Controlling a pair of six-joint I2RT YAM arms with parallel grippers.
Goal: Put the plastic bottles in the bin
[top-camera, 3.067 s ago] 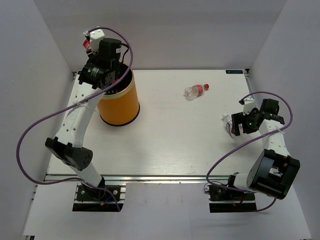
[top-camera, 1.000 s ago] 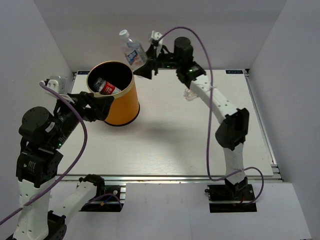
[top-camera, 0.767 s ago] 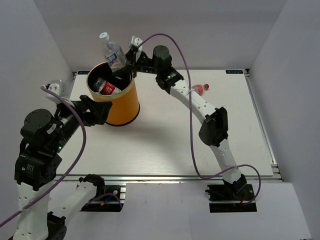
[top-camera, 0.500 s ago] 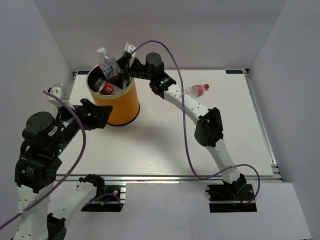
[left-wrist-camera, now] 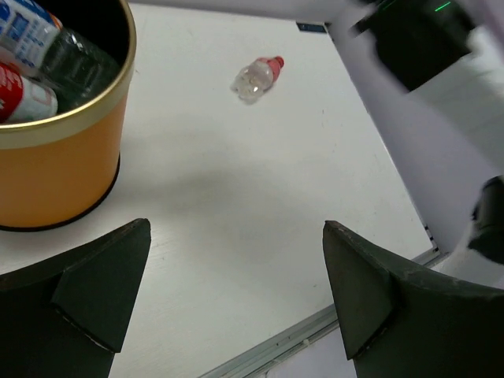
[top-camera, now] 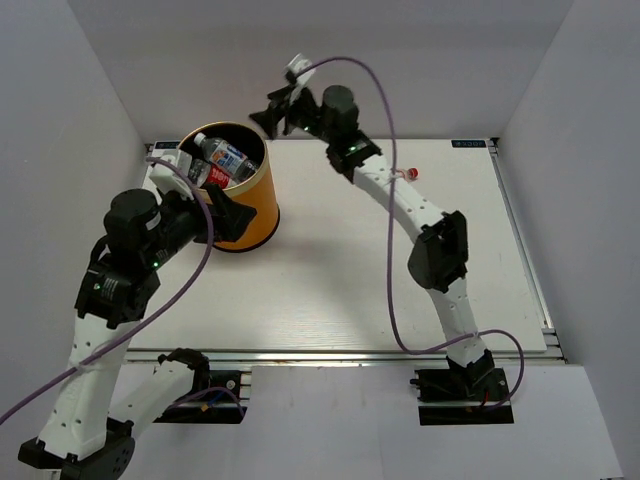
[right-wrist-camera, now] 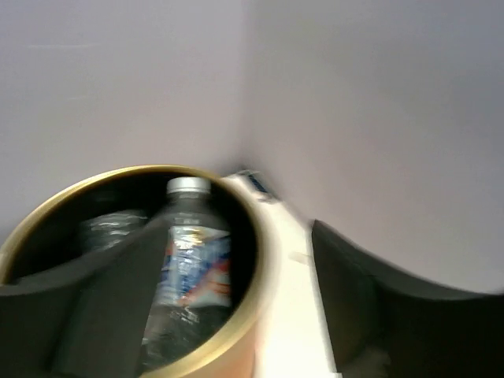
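The orange bin (top-camera: pixel 262 203) stands at the table's back left. Inside lie a blue-white labelled bottle (top-camera: pixel 226 158) and a red-labelled bottle (top-camera: pixel 215 178). My right gripper (top-camera: pixel 271 109) hangs open and empty above the bin's right rim. In the right wrist view the blue-white bottle (right-wrist-camera: pixel 193 268) rests inside the bin (right-wrist-camera: pixel 264 268), below my right gripper (right-wrist-camera: pixel 238 228). One clear bottle with a red cap (left-wrist-camera: pixel 256 77) lies on the table, mostly hidden behind the right arm in the top view (top-camera: pixel 408 173). My left gripper (left-wrist-camera: pixel 235 227) is wide open beside the bin (left-wrist-camera: pixel 55 173), holding nothing.
The white table (top-camera: pixel 340 280) ends in a metal rail at its near edge (left-wrist-camera: pixel 315 331). White walls enclose the back and both sides. The right arm (top-camera: pixel 400 200) stretches diagonally over the table's back half.
The blue-white bottle has left my right gripper and now lies in the bin. The right gripper has risen and drawn back to the right. My left arm has swung in closer to the bin.
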